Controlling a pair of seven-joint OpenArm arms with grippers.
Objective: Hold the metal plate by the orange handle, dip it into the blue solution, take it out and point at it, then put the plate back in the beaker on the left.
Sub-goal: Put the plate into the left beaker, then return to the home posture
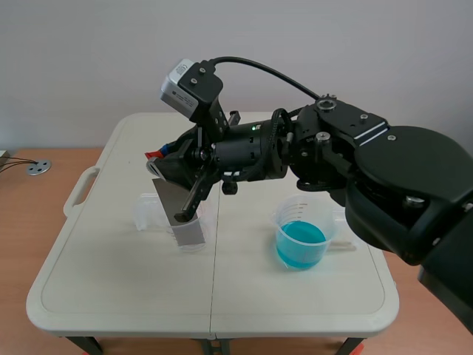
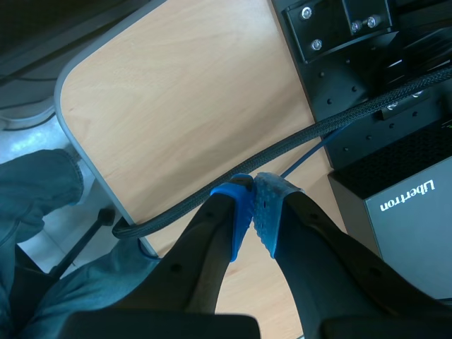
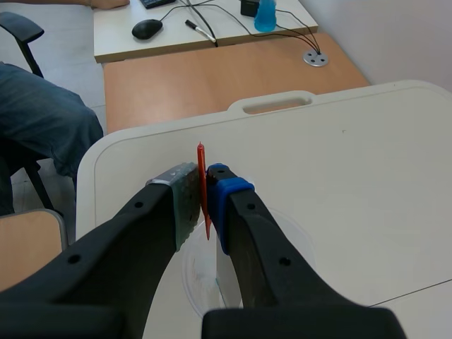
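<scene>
the right end effector (image 3: pixel 205 194) is clamped on the thin orange handle (image 3: pixel 202 185). the metal plate (image 1: pixel 171 200) hangs below it, its long axis steeply tilted and its lower end inside the left beaker (image 1: pixel 151 218). the beaker of blue solution (image 1: pixel 301 240) stands to the right on the worktop (image 1: pixel 111 281), well apart from the plate. the left end effector (image 2: pixel 253 205) is closed on nothing, so the right arm is nearer

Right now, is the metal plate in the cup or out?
In. The metal plate has its lower end inside the clear beaker.
</scene>
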